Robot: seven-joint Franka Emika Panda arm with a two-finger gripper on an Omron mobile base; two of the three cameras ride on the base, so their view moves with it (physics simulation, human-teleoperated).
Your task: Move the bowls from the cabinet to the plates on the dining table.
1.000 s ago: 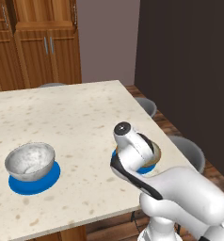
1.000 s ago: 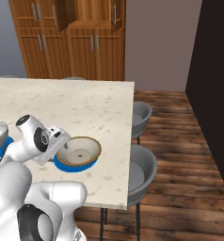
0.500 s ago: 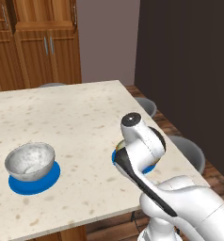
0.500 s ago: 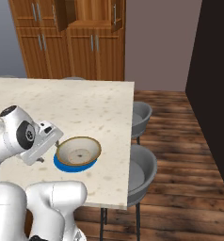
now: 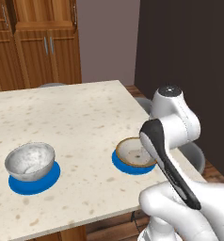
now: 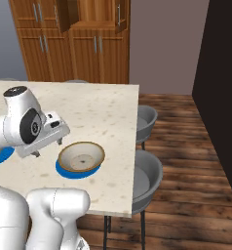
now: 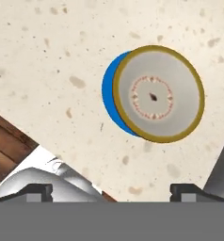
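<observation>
My tool point(image 7: 111, 189) hangs spread and empty above the bench point(image 5: 85, 113); the beige bowl point(image 7: 158, 100) sits below on its blue plate point(image 7: 110, 94), offset toward one fingertip.

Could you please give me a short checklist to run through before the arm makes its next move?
1. Beige bowl sits on its blue plate: ok, though in the hand view it sits off-centre, the plate showing on one side.
2. Marbled bowl rests on the other blue plate: ok.
3. Pincer open and holding nothing: ok, tips spread wide with only the dining table between them.
4. Pincer clear of the beige bowl: ok, it is above and to one side.
5. Both bowls upright: ok.
6. Cabinet shelves free of further bowls: cannot tell.
</observation>
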